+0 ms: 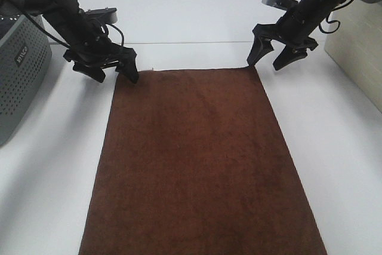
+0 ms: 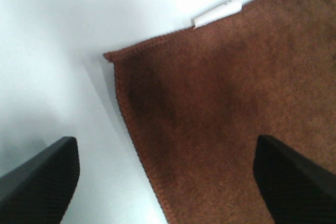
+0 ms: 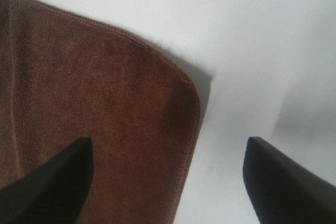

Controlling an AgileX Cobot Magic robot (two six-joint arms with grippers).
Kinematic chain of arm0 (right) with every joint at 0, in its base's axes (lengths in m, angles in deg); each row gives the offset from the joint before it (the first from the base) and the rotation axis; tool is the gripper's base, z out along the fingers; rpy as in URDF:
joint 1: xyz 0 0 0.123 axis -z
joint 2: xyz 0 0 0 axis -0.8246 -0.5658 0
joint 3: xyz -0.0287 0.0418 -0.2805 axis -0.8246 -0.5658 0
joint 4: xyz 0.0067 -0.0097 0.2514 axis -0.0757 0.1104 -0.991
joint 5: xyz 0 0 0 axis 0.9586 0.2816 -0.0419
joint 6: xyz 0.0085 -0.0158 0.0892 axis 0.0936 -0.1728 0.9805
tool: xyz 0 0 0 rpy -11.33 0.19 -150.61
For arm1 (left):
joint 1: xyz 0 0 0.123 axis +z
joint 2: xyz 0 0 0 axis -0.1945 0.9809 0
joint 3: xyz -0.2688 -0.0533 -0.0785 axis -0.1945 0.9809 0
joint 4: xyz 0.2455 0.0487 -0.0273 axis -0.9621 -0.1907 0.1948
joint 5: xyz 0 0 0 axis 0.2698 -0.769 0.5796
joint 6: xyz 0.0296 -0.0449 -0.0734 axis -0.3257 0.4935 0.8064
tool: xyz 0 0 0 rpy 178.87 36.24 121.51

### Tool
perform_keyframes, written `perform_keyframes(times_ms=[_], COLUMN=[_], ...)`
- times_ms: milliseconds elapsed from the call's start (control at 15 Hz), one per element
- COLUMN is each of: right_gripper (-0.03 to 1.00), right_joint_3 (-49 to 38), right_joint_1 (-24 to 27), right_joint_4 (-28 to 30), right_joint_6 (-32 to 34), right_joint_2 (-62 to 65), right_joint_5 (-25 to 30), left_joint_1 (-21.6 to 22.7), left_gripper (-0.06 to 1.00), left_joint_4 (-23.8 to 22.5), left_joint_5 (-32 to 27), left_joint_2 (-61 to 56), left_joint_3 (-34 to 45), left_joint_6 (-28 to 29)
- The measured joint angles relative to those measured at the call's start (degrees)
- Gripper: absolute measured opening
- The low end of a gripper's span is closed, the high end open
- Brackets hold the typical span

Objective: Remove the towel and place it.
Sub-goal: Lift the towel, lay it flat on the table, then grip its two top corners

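The dark brown towel [image 1: 200, 165] lies flat on the white table, running from the far middle to the near edge. My left gripper [image 1: 111, 74] hovers open over its far left corner [image 2: 113, 57], one finger above the cloth and one above bare table. A small white tag [image 2: 218, 13] sticks out of the far hem near that corner. My right gripper [image 1: 270, 60] hangs open over the far right corner [image 3: 186, 85], again straddling the edge. Neither gripper holds the towel [image 2: 236, 108], whose plush surface [image 3: 89, 98] fills the left part of the right wrist view.
A grey perforated basket [image 1: 18, 76] stands at the left edge of the table. A pale beige box [image 1: 358, 58] sits at the far right. White table surface [image 1: 48, 177] flanks the towel on both sides.
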Motion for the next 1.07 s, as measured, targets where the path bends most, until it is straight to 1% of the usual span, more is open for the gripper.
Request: perform_keyframes(times_ms=[133, 333, 467, 800, 867, 933, 1067], right_gripper=[0.76, 0.76, 0.76, 0.76, 0.76, 0.75, 0.75], right_joint_3=[0.0, 0.0, 0.1, 0.3, 0.5, 0.7, 1.0], right_joint_1=[0.0, 0.0, 0.0, -0.1, -0.1, -0.6, -2.2], right_joint_4=[-1.0, -1.3, -1.3, 0.1, 0.1, 0.5, 1.1], right_joint_6=[0.2, 1.2, 1.3, 3.3, 3.4, 3.8, 4.0], right_joint_2=[-1.0, -1.9, -2.9, -3.4, -3.4, -3.6, -4.1], right_joint_5=[-0.1, -3.3, -4.5, -5.0, -5.0, -5.1, -6.2], left_joint_1=[0.0, 0.1, 0.1, 0.1, 0.1, 0.1, -0.1], left_gripper=[0.82, 0.82, 0.82, 0.82, 0.82, 0.82, 0.81], left_joint_4=[0.5, 0.6, 0.9, 1.0, 1.5, 3.0, 4.5], left_joint_5=[-0.3, -0.4, -0.3, -0.3, -0.3, -0.3, 0.3], left_joint_2=[0.9, 0.9, 0.9, 1.0, 1.0, 1.1, 1.5], left_joint_3=[-0.6, -0.6, -0.6, -0.6, -0.6, -0.6, -0.6], left_joint_6=[-0.1, -0.1, -0.1, -0.1, -0.1, -0.1, -0.1])
